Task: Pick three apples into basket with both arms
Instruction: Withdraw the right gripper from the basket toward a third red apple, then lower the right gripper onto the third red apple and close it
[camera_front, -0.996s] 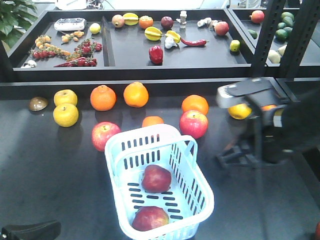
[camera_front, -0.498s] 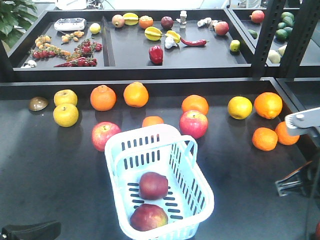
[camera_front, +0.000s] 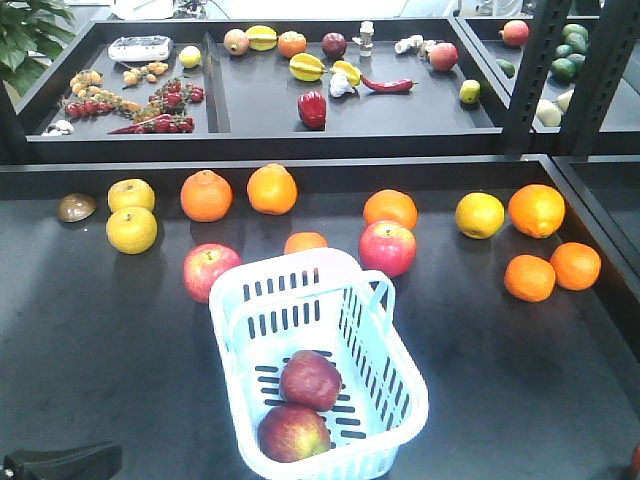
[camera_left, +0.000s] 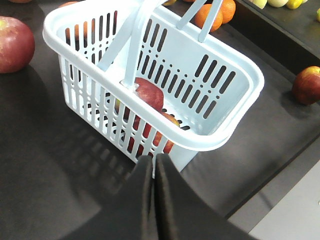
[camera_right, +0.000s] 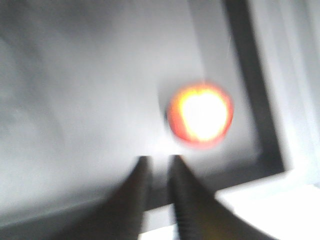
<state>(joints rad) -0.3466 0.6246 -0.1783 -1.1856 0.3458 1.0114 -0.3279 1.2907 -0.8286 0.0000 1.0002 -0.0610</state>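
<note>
1. Two apples (camera_front: 310, 380) are sitting inside the basket (camera_front: 395, 340), touching each other on its slotted floor; in the left wrist view they are showing through the slots just ahead of the left gripper (camera_left: 153, 165).
2. Two more red apples are resting on the dark table (camera_front: 120, 340): one (camera_front: 210, 271) just off the basket's far-left corner, one (camera_front: 387, 248) just off its far-right corner.
3. The left gripper is hanging just outside the basket's near wall, fingers pressed together, carrying nothing.
4. The right gripper (camera_right: 159, 167) is looking down at a blurred, glare-washed red-orange round fruit (camera_right: 200, 116) lying just beyond its tips near the table edge. Fingers nearly together with a thin gap, empty. Whether that fruit is an apple, I cannot tell.
5. Handling judgement: the apples are looking firm, smooth and moderately heavy, likely to roll and bruise if dropped. Best taken across the widest middle from above, then lowered, not released high.
6. Farther out: oranges (camera_front: 272, 189) and yellow fruit (camera_front: 131, 229) are lying behind the basket, well beyond either gripper.
</note>
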